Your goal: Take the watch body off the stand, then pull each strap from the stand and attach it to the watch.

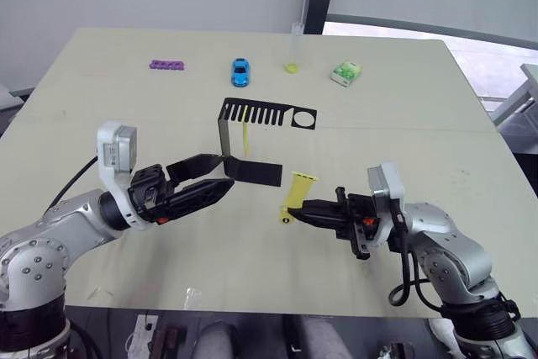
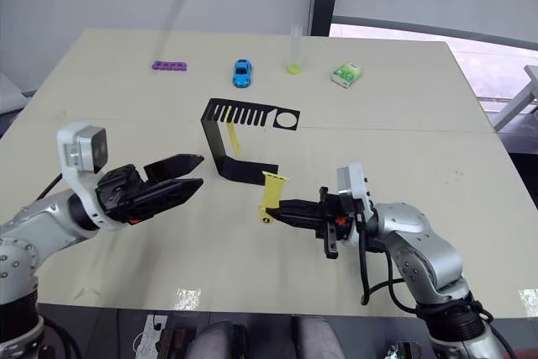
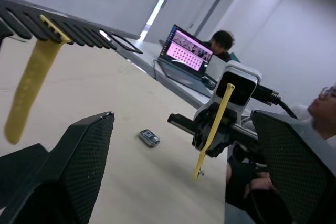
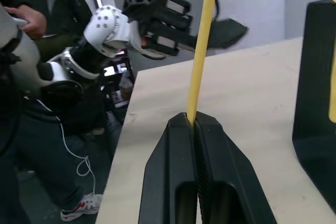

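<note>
The black stand (image 1: 252,124) sits mid-table with one yellow strap (image 1: 245,134) hanging from its comb slots. My right gripper (image 1: 298,205) is shut on the other yellow strap (image 1: 298,189), holding it upright above the table, right of the stand's base. In the right wrist view this strap (image 4: 202,51) rises from between the closed fingers (image 4: 173,145). My left gripper (image 1: 225,171) is open and holds nothing, its tips just left of the stand's base. The watch body (image 3: 149,138) lies flat on the table, beyond the right gripper as seen from the left wrist.
Along the table's far side lie a purple bar (image 1: 167,65), a blue toy car (image 1: 240,71), a clear tube with a yellow bottom (image 1: 292,52) and a green-white packet (image 1: 345,73). People and a laptop (image 3: 189,51) are beyond the table's right edge.
</note>
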Action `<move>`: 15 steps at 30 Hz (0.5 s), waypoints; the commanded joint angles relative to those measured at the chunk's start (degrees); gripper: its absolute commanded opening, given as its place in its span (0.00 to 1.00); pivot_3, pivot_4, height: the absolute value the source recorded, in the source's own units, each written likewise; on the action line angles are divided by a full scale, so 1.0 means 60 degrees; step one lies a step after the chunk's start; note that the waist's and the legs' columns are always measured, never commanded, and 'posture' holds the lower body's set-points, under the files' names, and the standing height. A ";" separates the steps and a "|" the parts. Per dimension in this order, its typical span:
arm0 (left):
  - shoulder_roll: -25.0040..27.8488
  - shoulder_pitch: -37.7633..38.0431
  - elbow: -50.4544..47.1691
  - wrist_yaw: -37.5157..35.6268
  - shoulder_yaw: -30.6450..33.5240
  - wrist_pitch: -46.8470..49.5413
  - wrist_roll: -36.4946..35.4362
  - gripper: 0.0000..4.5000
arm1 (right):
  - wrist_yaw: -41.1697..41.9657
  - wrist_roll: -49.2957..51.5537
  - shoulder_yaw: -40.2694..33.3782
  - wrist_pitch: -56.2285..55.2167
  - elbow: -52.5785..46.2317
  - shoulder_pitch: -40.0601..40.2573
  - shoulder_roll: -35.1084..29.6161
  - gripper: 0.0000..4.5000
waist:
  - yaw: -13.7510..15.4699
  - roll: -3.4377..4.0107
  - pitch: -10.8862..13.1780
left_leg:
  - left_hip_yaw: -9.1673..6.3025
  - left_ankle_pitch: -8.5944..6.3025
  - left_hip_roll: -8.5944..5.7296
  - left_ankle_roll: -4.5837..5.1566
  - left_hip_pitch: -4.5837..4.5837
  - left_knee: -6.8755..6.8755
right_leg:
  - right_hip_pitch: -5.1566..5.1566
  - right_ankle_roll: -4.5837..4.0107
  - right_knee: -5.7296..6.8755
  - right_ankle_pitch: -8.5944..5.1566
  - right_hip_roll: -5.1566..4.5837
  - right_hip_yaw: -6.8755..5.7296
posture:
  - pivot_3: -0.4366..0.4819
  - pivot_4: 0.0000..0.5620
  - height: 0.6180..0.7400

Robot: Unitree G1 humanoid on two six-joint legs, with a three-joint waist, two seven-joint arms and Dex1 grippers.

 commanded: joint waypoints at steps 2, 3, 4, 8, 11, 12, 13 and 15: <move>-0.0204 -0.0391 -0.0070 0.0135 -0.0746 0.0318 -0.0758 0.94 | 0.0039 0.0286 0.0182 0.0206 -0.0323 -0.0308 0.0311 0.00 | -0.0012 0.0000 0.0000 | 0.0000 0.0002 0.0003 -0.0003 -0.0001 -0.0001 | -0.0005 0.0000 0.0002 0.0000 0.0005 -0.0002 | 0.48 0.27 1.00; -0.0211 -0.0430 -0.0051 0.0162 -0.0825 0.0343 -0.0818 0.88 | 0.0011 0.0304 0.0192 0.0255 -0.0329 -0.0338 0.0364 0.00 | -0.0015 0.0001 0.0001 | 0.0000 0.0003 0.0005 -0.0006 -0.0003 -0.0003 | -0.0010 0.0000 0.0003 0.0000 0.0008 -0.0001 | 0.48 0.27 1.00; -0.0217 -0.0487 -0.0037 0.0148 -0.0910 0.0328 -0.0805 0.80 | -0.0022 0.0303 0.0200 0.0301 -0.0324 -0.0372 0.0417 0.00 | -0.0018 0.0001 0.0000 | 0.0001 0.0003 0.0005 -0.0006 -0.0003 -0.0005 | -0.0015 -0.0001 0.0006 -0.0001 0.0007 0.0001 | 0.48 0.27 1.00; -0.0341 -0.0770 0.0073 0.0083 -0.1264 0.0170 -0.0639 0.73 | -0.0016 0.0259 0.0253 0.0454 -0.0334 -0.0430 0.0514 0.00 | -0.0002 0.0001 0.0000 | 0.0001 0.0004 0.0004 -0.0007 -0.0014 0.0009 | -0.0018 -0.0001 0.0010 -0.0001 0.0006 0.0000 | 0.48 0.27 1.00; -0.0572 -0.0977 0.0164 0.0090 -0.1426 0.0031 -0.0629 0.73 | 0.0012 0.0270 0.0298 0.0607 -0.0378 -0.0425 0.0540 0.00 | 0.0003 0.0000 0.0000 | 0.0002 0.0004 0.0000 -0.0006 -0.0013 0.0015 | -0.0016 -0.0001 0.0014 0.0000 0.0002 0.0002 | 0.48 0.27 1.00; -0.0648 -0.1032 0.0181 0.0094 -0.1460 -0.0005 -0.0629 0.73 | 0.0014 0.0257 0.0314 0.0625 -0.0391 -0.0416 0.0550 0.00 | 0.0010 0.0001 0.0000 | 0.0001 0.0004 0.0000 -0.0006 -0.0013 0.0015 | -0.0017 -0.0001 0.0014 -0.0001 0.0003 0.0001 | 0.48 0.27 1.00; -0.0734 -0.1105 0.0210 0.0109 -0.1505 -0.0035 -0.0622 0.73 | 0.0004 0.0256 0.0320 0.0655 -0.0390 -0.0421 0.0569 0.00 | 0.0006 0.0001 0.0000 | 0.0001 0.0004 0.0002 -0.0006 -0.0014 0.0015 | -0.0018 -0.0001 0.0014 -0.0001 0.0005 0.0001 | 0.48 0.27 1.00; -0.0833 -0.1189 0.0249 0.0114 -0.1558 -0.0072 -0.0609 0.73 | -0.0024 0.0245 0.0319 0.0693 -0.0375 -0.0443 0.0610 0.00 | -0.0007 0.0001 0.0000 | 0.0002 0.0004 0.0002 -0.0007 -0.0016 0.0013 | -0.0020 -0.0001 0.0014 -0.0001 0.0007 0.0001 | 0.48 0.27 1.00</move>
